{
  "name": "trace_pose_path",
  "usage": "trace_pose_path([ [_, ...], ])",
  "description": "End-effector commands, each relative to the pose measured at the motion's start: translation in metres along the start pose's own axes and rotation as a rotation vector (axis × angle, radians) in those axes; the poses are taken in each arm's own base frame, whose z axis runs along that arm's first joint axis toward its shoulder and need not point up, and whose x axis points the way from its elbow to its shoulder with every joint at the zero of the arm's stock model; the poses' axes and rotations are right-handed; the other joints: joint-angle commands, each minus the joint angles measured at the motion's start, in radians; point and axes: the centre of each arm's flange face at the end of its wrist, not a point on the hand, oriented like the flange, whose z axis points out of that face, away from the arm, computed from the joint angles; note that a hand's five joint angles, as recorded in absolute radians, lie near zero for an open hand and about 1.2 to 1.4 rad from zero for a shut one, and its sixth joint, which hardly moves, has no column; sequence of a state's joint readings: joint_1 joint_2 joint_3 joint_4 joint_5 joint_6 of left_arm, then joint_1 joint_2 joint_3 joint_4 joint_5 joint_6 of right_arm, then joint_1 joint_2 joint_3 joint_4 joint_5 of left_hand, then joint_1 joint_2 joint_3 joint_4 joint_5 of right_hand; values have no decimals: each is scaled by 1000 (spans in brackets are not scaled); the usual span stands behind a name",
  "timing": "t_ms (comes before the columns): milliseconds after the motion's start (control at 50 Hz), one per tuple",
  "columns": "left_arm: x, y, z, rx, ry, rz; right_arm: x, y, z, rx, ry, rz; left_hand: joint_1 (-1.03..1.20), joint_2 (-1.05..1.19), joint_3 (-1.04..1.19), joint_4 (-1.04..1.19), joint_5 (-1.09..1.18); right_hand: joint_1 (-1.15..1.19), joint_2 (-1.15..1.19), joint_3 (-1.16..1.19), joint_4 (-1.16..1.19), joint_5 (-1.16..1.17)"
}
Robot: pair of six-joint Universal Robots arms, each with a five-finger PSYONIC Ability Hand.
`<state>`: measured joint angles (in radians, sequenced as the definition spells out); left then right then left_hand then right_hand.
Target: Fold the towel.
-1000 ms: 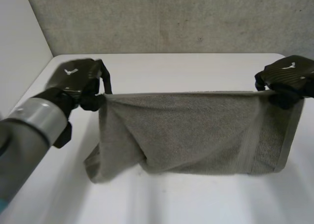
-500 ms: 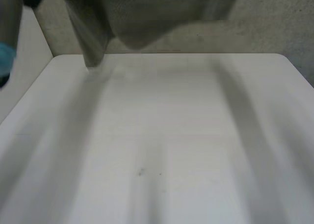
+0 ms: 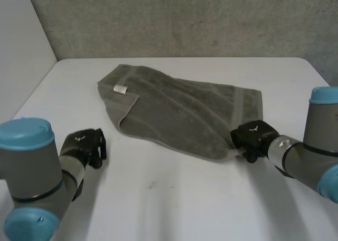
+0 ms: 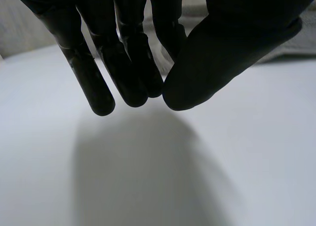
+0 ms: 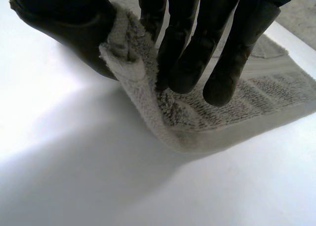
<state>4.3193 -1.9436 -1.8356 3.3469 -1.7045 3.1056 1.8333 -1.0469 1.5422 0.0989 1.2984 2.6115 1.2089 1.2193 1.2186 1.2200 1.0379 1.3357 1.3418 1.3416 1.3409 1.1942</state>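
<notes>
The grey towel [image 3: 174, 112] lies spread on the white table [image 3: 174, 199], running slantwise from far left to near right, with its left end folded over. My right hand [image 3: 253, 138] is at the towel's near right corner. In the right wrist view its thumb [image 5: 69, 23] and fingers pinch that corner of the towel [image 5: 247, 97] and lift it slightly off the table. My left hand [image 3: 84, 146] rests low at the near left, a hand's width from the towel. Its fingers and thumb [image 4: 232, 43] are drawn together above bare table, holding nothing.
A small white label [image 3: 121, 89] shows on the towel's far left end. A grey wall [image 3: 185, 19] rises behind the table's far edge. Bare table stretches in front of the towel, between my two arms.
A second ago both hands held the towel hanging between them, then swung it upward. It now lies flat on the table; the left hand has let go and drawn back.
</notes>
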Motion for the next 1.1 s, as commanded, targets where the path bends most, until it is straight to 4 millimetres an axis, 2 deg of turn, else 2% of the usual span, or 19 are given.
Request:
trace_pose_path([
  [20, -3, -14, -29, 20, 13, -4, 1, -14, -33, 63, 29, -29, 187, 177, 178, 176, 184, 61, 54, 55, 55, 28],
  [40, -3, -14, -29, 20, 13, -4, 2, -14, -39, 77, 32, -25, 187, 177, 178, 176, 184, 61, 54, 55, 55, 28],
  [60, -3, -20, -33, 45, 30, -9, 6, -11, -44, 84, 37, -15, 69, 58, 59, 57, 65, 61, 54, 55, 55, 28],
  [80, 0, -26, -37, 74, 53, -11, 6, -11, -44, 84, 37, -15, -249, -260, -259, -261, -253, 61, 54, 55, 55, 28],
  [100, 0, -27, -37, 74, 54, -11, 8, -5, -48, 76, 32, 3, -253, -263, -262, -264, -256, 61, 54, 55, 55, 28],
  [120, 2, -35, -40, 108, 79, -14, 11, 0, -53, 69, 28, 19, -482, -493, -492, -493, -486, 61, 54, 55, 55, 28],
  [160, 3, -45, -42, 143, 101, -15, 10, 3, -59, 70, 15, 27, -558, -568, -568, -569, -561, 61, 54, 55, 55, 28],
  [200, 4, -61, -41, 194, 133, -16, 9, 4, -65, 75, 5, 22, -754, -764, -763, -765, -757, 61, 54, 55, 55, 28],
  [260, 7, -66, -39, 209, 149, -15, 4, 7, -76, 78, -12, -2, -831, -841, -841, -842, -834, 61, 54, 55, 55, 28],
  [300, 10, -70, -29, 214, 164, 3, 3, 7, -82, 83, -10, -20, -971, -982, -981, -982, -975, 61, 54, 55, 55, 28],
  [340, 13, -71, -22, 212, 167, 26, 3, 6, -97, 87, 2, -53, -972, -982, -982, -983, -975, 61, 54, 55, 55, 28],
  [440, 25, -70, 2, 207, 184, 129, -5, 4, -119, 89, -7, -100, -957, -968, -967, -968, -961, 61, 54, 55, 55, 28],
  [520, 44, -68, 26, 215, 214, 199, -8, 4, -127, 87, -13, -116, -943, -953, -952, -954, -946, 61, 54, 55, 55, 28],
  [540, 44, -68, 26, 215, 214, 199, -8, 6, -129, 82, -12, -115, -943, -953, -952, -954, -946, 61, 54, 55, 55, 28],
  [680, 68, -56, 72, 211, 247, 221, -7, 13, -132, 66, -8, -115, -948, -959, -958, -960, -952, 61, 54, 55, 55, 28],
  [700, 68, -56, 72, 211, 247, 221, -6, 15, -132, 60, -6, -113, -948, -959, -958, -960, -952, 61, 54, 55, 55, 28],
  [800, 76, -44, 101, 201, 249, 224, -5, 19, -130, 52, -9, -101, -951, -962, -961, -963, -955, 61, 54, 55, 55, 28],
  [980, 78, -34, 116, 180, 237, 226, -5, 20, -128, 67, -27, -95, -948, -959, -958, -960, -952, 61, 54, 55, 55, 28],
  [1100, 73, -33, 125, 187, 187, 239, 3, 21, -127, 61, -1, -81, -928, -938, -938, -939, -931, 61, 54, 55, 55, 28],
])
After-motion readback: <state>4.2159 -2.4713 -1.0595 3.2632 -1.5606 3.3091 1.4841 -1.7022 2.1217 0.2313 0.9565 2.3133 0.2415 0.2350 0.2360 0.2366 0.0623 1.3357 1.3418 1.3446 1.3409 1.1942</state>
